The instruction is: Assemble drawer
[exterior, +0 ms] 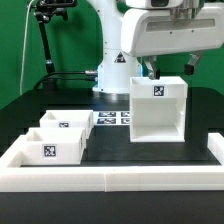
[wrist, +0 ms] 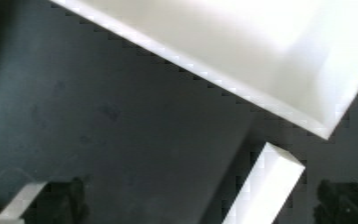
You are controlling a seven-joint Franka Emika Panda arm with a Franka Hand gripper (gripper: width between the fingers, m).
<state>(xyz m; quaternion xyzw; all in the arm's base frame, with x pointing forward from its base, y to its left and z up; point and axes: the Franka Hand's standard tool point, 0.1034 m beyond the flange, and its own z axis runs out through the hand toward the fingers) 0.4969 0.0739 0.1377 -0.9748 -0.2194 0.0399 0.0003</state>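
The tall hollow white box (exterior: 157, 110) stands upright on the black table at the exterior view's centre-right, with a marker tag on its front. Two small white trays (exterior: 50, 142) (exterior: 67, 123) sit at the left, the front one tagged. My gripper (exterior: 151, 72) hangs just above the box's rear top edge. In the wrist view the gripper (wrist: 199, 203) is open, with its dark fingers (wrist: 51, 200) far apart. The end of the low white table wall lies between them, nearer one finger. A broad white box face (wrist: 247, 50) fills the far part. Nothing is held.
The marker board (exterior: 110, 118) lies flat behind the trays, next to the box. A low white wall (exterior: 110, 178) edges the table at the front and sides. The robot base (exterior: 115, 75) stands behind the box. A dark stand (exterior: 45, 40) is at the back left.
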